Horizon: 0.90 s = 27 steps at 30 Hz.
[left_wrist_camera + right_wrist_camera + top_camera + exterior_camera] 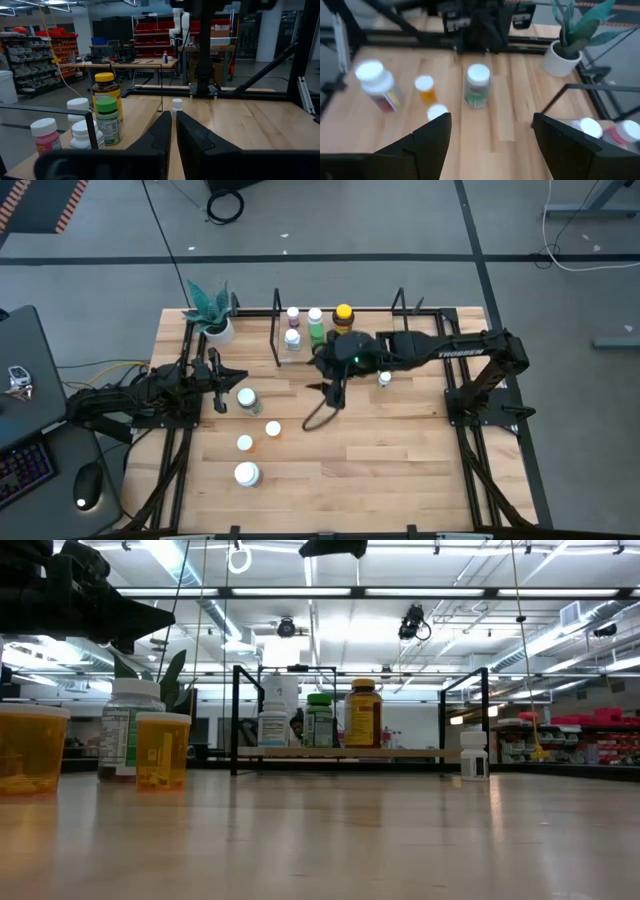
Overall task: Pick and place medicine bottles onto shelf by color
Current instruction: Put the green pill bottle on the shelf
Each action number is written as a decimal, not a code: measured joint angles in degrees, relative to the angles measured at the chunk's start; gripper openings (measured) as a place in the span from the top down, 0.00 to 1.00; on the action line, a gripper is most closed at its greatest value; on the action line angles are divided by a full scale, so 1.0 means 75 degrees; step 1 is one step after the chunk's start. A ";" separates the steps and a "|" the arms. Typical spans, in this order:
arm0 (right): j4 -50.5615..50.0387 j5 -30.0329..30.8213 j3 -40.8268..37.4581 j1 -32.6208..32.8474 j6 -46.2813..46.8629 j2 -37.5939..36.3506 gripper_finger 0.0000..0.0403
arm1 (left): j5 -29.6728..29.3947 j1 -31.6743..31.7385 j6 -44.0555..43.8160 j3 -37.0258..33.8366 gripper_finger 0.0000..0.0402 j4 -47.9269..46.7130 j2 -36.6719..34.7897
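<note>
The shelf stands at the table's far middle and bears several medicine bottles: a yellow-capped one, a green one and white-capped ones. More bottles stand on the table at the near left: a white-capped one, an orange one and two others. A small white bottle stands in front of the shelf. My right gripper hangs open and empty above the table before the shelf, pointing at the left group. My left gripper rests shut at the left.
A white pot with a teal plant stands at the far left corner beside the shelf's wire upright. A dark cable loop hangs below the right arm. Bare wood lies at the near middle and near right.
</note>
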 joint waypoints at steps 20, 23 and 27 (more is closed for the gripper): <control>0.3380 0.1146 -0.5332 0.0574 -0.0883 -0.3893 0.36 | -0.0001 0.0001 0.0000 0.0000 0.91 0.0006 0.0001; 0.3686 0.1152 -0.5940 0.0574 -0.1081 -0.4825 0.36 | 0.0000 0.0002 -0.0002 0.0002 0.92 0.0172 0.0001; 0.3657 0.1086 -0.6498 0.0567 -0.1325 -0.6066 0.36 | 0.0004 0.0000 -0.0308 0.0003 0.93 0.0142 0.0003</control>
